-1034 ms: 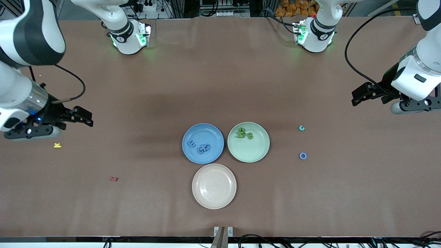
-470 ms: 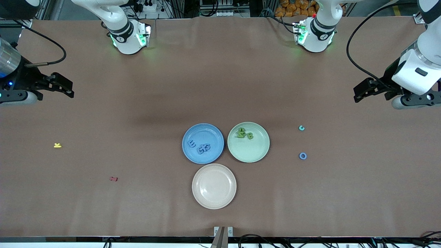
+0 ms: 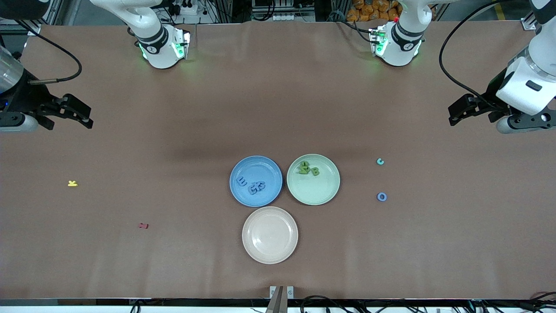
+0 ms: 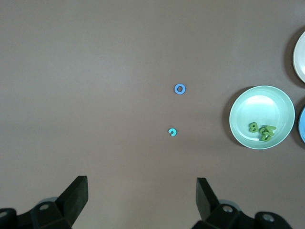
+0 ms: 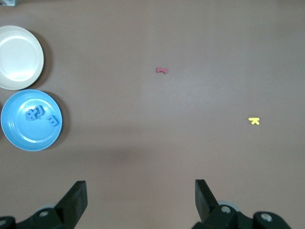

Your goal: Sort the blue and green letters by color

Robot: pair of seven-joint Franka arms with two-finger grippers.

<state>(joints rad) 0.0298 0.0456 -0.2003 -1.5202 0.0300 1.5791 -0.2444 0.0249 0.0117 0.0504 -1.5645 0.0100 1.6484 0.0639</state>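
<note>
Plates sit mid-table in a cluster — a blue plate (image 3: 236, 167) holding blue letters (image 3: 252, 185), a green plate (image 3: 319, 193) at its 3 o'clock holding green letters (image 3: 308, 168), a cream plate (image 3: 269, 235) at 6 o'clock. Toward the left arm's end lie a loose blue O (image 3: 382, 197) and a teal letter (image 3: 380, 161). Left gripper (image 3: 454, 114) and right gripper (image 3: 84, 116) hover at their own table ends — jaws spread, empty.

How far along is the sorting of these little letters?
Mostly done: blue letters lie in the blue plate and green letters in the green plate. Nothing is in hand; the left gripper and right gripper hang open over bare table. Left: a blue O and a teal letter lie loose on the table.
</note>
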